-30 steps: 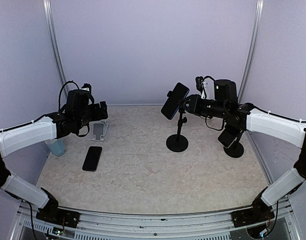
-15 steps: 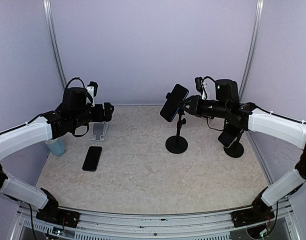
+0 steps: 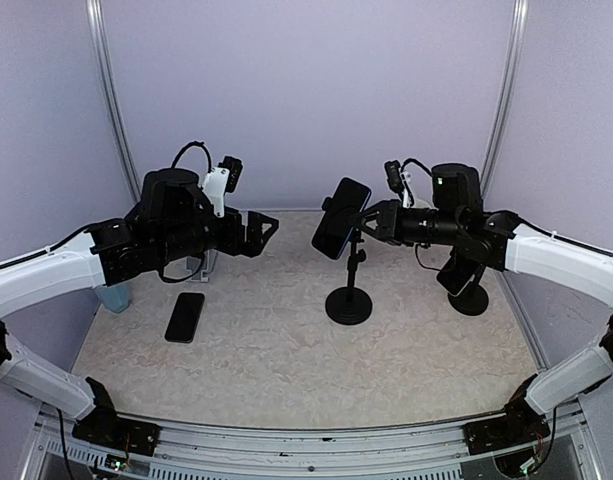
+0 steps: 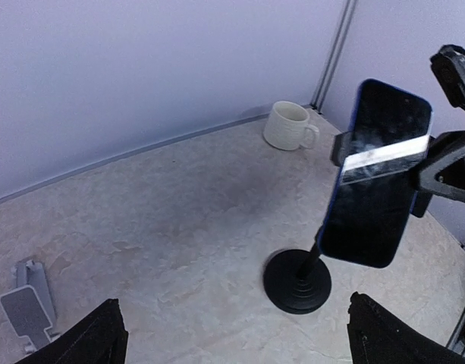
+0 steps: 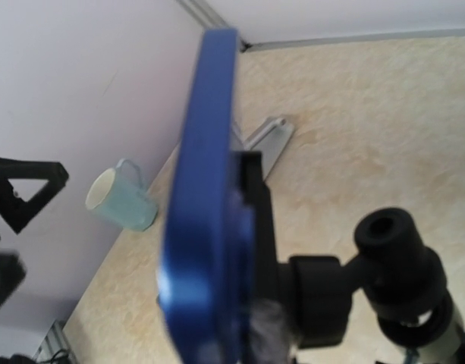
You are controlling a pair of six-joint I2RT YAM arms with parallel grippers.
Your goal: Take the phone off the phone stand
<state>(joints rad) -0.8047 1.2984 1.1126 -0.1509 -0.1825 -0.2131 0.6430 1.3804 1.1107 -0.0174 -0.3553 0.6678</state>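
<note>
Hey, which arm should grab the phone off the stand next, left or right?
Left. The left fingers are open, empty and facing the phone. The right fingers look closed on the right edge of the phone, steadying it.

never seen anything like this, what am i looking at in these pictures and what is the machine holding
These are two robot arms bolted to the near edge of a table, each ending in a two-finger gripper. The wide picture looks down from above and behind them; the other two come from cameras on each wrist. The right gripper is closed on the edge of a blue phone, which a black phone stand clamps. The left gripper is open and holds nothing. On the table lie a second phone, a small grey stand, a white mug and a light blue cup.
</note>
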